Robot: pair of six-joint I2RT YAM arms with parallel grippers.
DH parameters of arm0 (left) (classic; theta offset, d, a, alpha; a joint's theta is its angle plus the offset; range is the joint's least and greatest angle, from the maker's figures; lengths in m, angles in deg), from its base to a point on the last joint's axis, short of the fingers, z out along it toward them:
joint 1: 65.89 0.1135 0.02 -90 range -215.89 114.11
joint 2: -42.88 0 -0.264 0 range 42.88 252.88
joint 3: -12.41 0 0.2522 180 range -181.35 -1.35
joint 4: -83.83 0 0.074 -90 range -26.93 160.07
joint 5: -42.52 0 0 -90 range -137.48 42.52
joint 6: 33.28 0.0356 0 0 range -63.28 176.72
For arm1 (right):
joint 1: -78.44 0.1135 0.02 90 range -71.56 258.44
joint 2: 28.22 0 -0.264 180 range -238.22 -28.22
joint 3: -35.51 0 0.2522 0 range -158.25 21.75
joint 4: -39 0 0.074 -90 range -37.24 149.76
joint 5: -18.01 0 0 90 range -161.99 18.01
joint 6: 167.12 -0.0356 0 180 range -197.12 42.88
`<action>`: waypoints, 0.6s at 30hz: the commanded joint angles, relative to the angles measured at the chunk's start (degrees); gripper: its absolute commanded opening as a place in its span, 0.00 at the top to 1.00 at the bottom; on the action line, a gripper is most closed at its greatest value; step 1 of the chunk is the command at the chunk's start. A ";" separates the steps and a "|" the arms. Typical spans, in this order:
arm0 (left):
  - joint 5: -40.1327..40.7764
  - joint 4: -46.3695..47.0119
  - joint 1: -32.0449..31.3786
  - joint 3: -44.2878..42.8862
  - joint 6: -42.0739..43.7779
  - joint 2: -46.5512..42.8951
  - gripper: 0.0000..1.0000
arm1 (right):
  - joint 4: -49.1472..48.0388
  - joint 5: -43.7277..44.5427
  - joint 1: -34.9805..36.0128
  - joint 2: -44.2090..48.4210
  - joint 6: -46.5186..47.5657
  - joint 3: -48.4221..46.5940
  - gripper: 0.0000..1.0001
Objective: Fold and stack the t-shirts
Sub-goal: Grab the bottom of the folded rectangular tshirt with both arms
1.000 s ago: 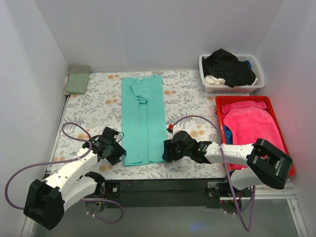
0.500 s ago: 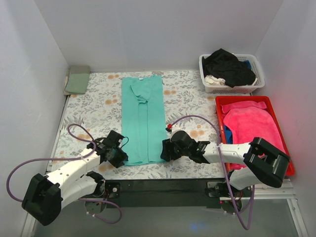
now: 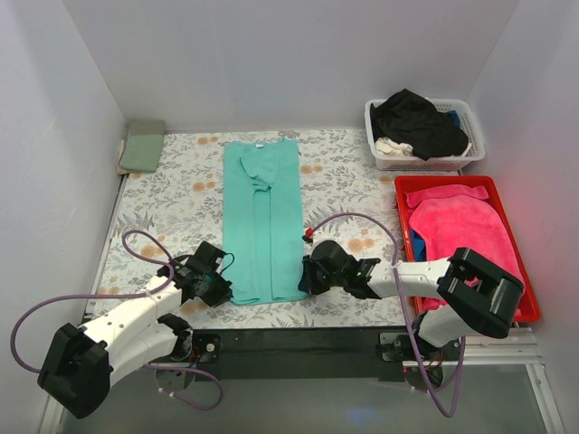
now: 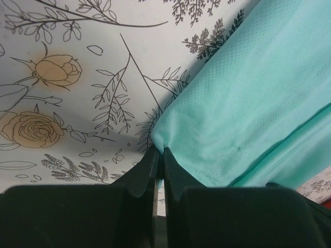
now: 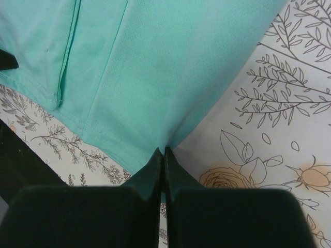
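Note:
A teal t-shirt (image 3: pixel 262 217) lies as a long narrow strip down the middle of the patterned table cover, sleeves folded in, neck at the far end. My left gripper (image 3: pixel 223 291) is shut on its near left hem corner (image 4: pixel 161 146). At the near right hem corner (image 5: pixel 164 147) my right gripper (image 3: pixel 305 278) is shut on the cloth. In both wrist views the fabric puckers into the closed fingertips. A folded sage-green t-shirt (image 3: pixel 143 145) rests at the far left corner. A black t-shirt (image 3: pixel 416 122) is heaped in the white basket.
A white basket (image 3: pixel 425 163) stands at the far right. In front of it is a red tray (image 3: pixel 400 194) holding pink cloth (image 3: pixel 457 231). Purple cables loop beside both arms. White walls close in the table on three sides.
Both grippers have moved in onto the near hem corners of the teal t-shirt and closed on them. The shirt itself lies as before.

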 commanded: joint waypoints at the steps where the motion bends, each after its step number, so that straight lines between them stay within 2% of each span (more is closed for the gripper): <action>1: 0.34 -1.19 -0.29 1.14 -0.35 -2.42 1.00 | 8.63 -0.84 1.25 0.38 -0.14 3.14 0.99; 11: 2.62 0.83 -1.08 1.85 -2.20 -11.74 1.00 | 9.33 1.00 3.80 6.35 0.12 4.11 0.99; 18: 6.14 6.54 -1.26 -3.43 0.61 -6.40 1.00 | 12.75 9.86 3.80 7.94 1.96 -2.82 0.99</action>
